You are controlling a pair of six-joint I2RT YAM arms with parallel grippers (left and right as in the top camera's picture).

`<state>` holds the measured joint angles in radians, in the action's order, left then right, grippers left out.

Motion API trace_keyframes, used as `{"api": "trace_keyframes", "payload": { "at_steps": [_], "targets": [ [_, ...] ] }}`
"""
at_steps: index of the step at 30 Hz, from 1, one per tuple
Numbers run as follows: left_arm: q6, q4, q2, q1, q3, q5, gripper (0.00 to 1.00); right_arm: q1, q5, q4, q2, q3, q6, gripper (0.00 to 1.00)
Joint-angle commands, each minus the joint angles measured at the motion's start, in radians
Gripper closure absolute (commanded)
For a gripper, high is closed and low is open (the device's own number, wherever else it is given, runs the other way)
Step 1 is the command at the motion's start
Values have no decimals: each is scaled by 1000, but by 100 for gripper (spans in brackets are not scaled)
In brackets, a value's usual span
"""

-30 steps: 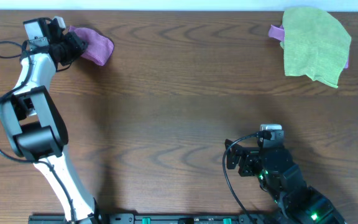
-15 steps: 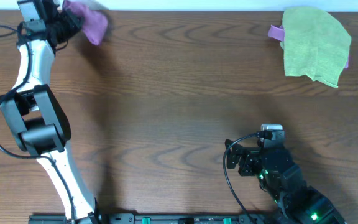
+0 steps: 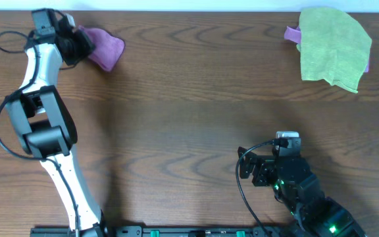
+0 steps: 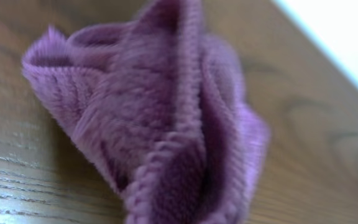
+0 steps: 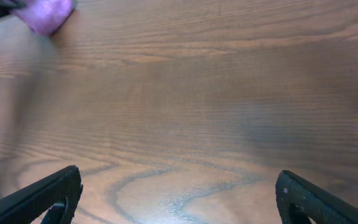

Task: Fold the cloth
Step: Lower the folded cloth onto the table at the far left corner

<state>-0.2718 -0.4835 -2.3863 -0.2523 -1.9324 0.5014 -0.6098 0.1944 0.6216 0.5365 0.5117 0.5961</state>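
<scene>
Overhead view of a dark wood-grain surface (image 3: 189, 118) with two robot arms.

At the far left corner, the white left arm (image 3: 41, 125) reaches away from its base. Its left hand (image 3: 81, 47) is pinched shut on the cloth (image 3: 105, 49), a small purple terry piece. The cloth is bunched into a crumpled wad and sticks out to the right of the hand, toward the middle of the surface. The left wrist view shows soft folds and a thin hem, with no clear long axis. Whether its lower folds touch the wood cannot be told.

The middle of the surface is bare wood.

At the near right, the right hand (image 3: 260, 172) is held raised with its jaws spread wide, holding nothing and aimed across the wood. It is well apart from the cloth, so the left arm is far nearer. Spreading the wad flat likely comes before any fold.

At the far right corner lies a larger lime-green cloth (image 3: 334, 49), with a purple edge (image 3: 292, 33) peeking from under it.

Of the room, only a pale band shows beyond the far edge.
</scene>
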Motion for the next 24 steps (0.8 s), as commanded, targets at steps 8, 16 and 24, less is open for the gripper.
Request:
{"api": "trace_keyframes", "payload": {
  "at_steps": [8, 16, 24],
  "targets": [
    [24, -43, -40, -29, -8, -81, 94, 2, -8, -8, 2, 30, 21, 1],
    [13, -97, -40, -65, -8, -115, 94, 2, -8, -11, 2, 30, 21, 1],
    [-5, -87, -40, -61, -8, -53, 5, 2, -8, -13, 2, 30, 21, 1]
  ]
}}
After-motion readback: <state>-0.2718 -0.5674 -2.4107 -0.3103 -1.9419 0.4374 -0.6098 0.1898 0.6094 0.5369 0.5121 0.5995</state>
